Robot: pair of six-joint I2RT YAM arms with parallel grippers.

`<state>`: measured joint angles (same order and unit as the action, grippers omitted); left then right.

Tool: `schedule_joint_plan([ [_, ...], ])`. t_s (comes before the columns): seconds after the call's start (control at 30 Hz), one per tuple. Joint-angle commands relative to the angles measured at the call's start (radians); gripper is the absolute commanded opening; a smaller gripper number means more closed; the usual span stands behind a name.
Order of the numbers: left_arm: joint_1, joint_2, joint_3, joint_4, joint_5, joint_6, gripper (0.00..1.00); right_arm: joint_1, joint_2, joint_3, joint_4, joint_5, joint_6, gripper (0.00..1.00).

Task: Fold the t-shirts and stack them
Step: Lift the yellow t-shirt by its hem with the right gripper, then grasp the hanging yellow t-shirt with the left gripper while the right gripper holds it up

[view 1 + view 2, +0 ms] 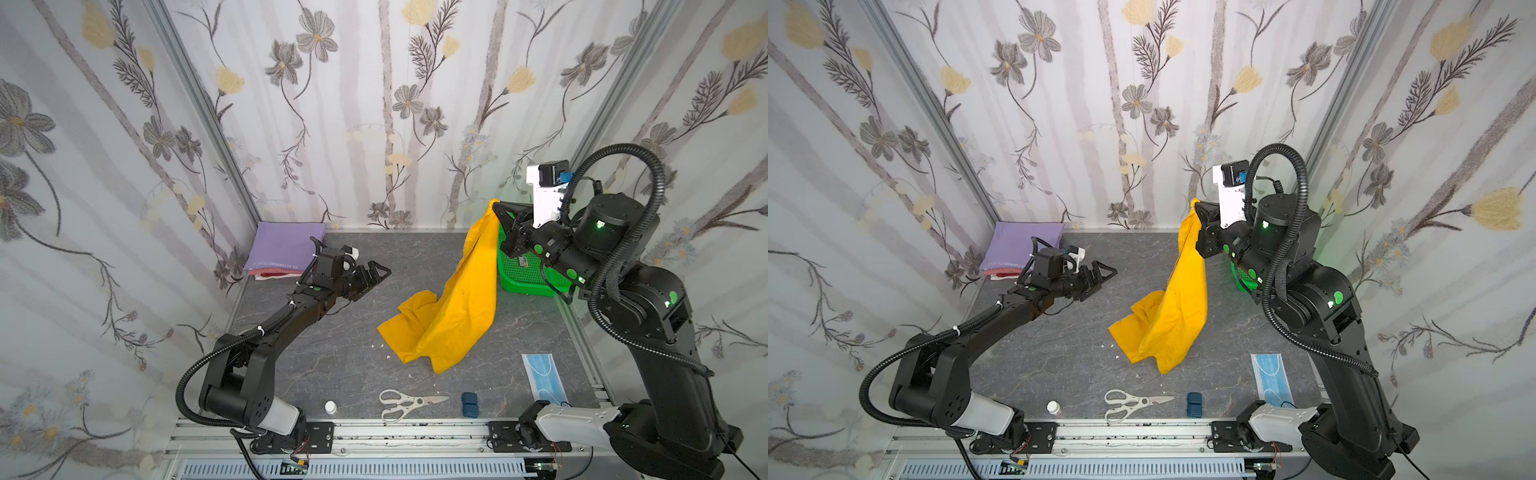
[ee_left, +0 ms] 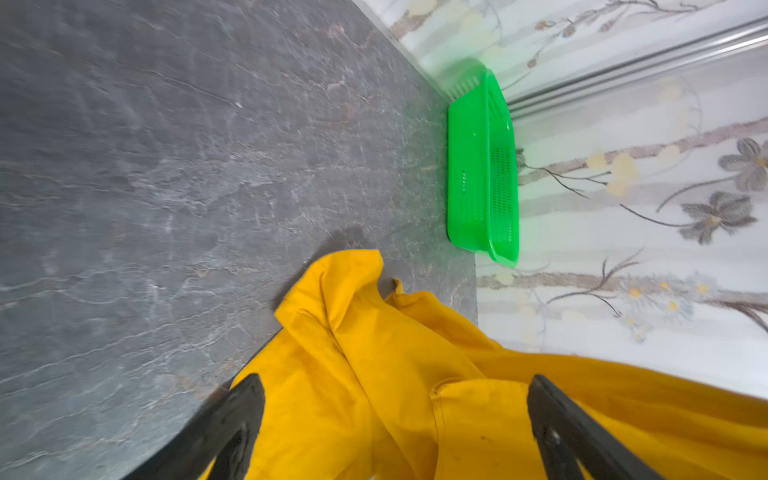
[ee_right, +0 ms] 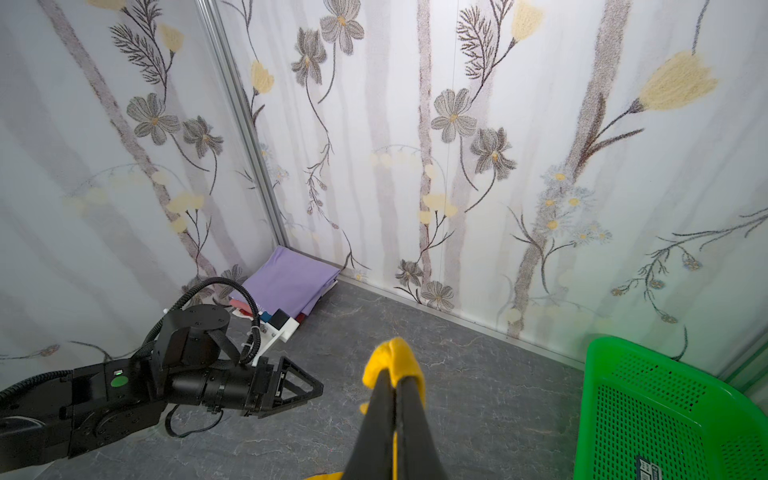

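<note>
A folded lavender t-shirt (image 1: 286, 245) lies on a red shirt (image 1: 272, 273) in the far left corner of the bench (image 1: 328, 345), so part of the stack looks done. The yellow t-shirt (image 1: 453, 307) is not yet folded. The right fingers (image 1: 498, 209) are clamped on one edge and hold it up at the far right by the green basket (image 1: 523, 276), its lower part crumpled mid-bench. The left fingers (image 1: 376, 276) gape wide and empty, left of the cloth. Spreading, folding and stacking are left.
</note>
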<state>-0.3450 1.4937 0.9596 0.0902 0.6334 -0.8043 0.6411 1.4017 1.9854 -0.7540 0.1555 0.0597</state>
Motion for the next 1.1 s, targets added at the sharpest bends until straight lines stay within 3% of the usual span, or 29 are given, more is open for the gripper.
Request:
schedule_joint_plan([
  [0.0,-0.017,0.0,-0.036,0.205,0.113,-0.052,1.0,-0.005,0.008,-0.001,0.046,0.019,-0.014,0.0],
  [0.17,-0.074,0.015,-0.131,0.373,0.159,-0.102,1.0,-0.008,0.028,0.058,0.109,-0.039,-0.025,0.0],
  [0.3,-0.084,0.092,-0.119,0.343,0.094,-0.108,1.0,-0.011,0.022,0.099,0.091,-0.176,-0.078,0.0],
  [0.4,-0.084,0.199,0.006,0.133,0.006,-0.082,1.0,-0.014,-0.013,0.095,0.074,-0.179,-0.072,0.0],
  [0.57,-0.139,0.364,0.237,-0.108,-0.161,0.078,0.95,-0.022,-0.098,0.015,0.067,-0.132,-0.06,0.0],
  [0.73,-0.166,0.521,0.345,-0.124,-0.104,0.032,0.9,-0.033,-0.161,-0.023,0.046,-0.104,-0.056,0.0],
  [0.87,-0.191,0.583,0.368,-0.123,-0.06,0.053,0.84,-0.045,-0.194,-0.052,0.037,-0.084,-0.06,0.0],
  [1.07,-0.232,0.613,0.391,-0.167,-0.003,0.098,0.84,-0.059,-0.211,-0.079,0.039,-0.085,-0.061,0.0],
])
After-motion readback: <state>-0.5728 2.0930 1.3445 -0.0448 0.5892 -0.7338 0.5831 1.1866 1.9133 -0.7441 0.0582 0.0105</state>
